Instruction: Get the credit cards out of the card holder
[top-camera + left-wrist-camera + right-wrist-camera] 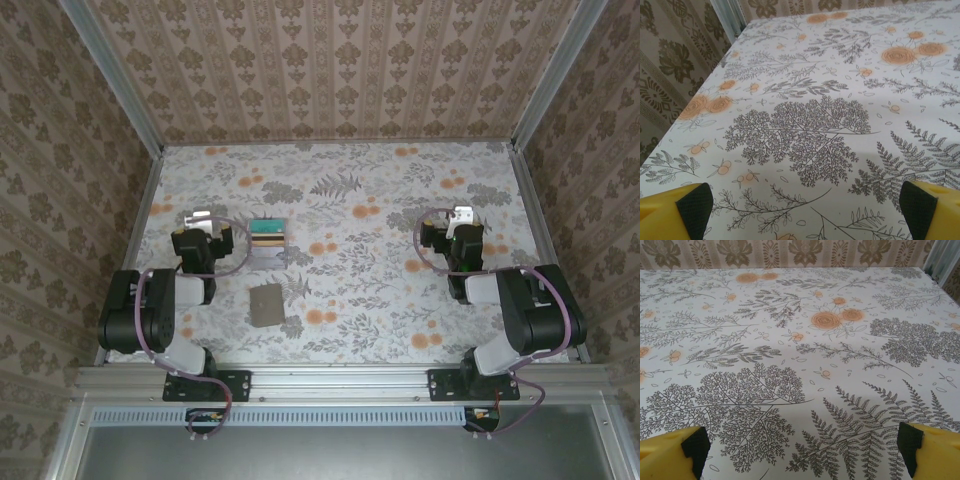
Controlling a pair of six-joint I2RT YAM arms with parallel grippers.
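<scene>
While a flat grey-brown piece lies on the flowery table [380,280], left of the middle and nearer the front edge, the coloured cards [268,240] sit in a striped stack in the open card holder just behind it, not touching it. Teal, tan and grey bands show on the stack. The left gripper [205,225] hangs close to the left of the cards, its yellow fingers [660,215] spread wide, holding nothing. The right gripper [460,225] is far off near the right edge, spread wide too, with nothing in it.
</scene>
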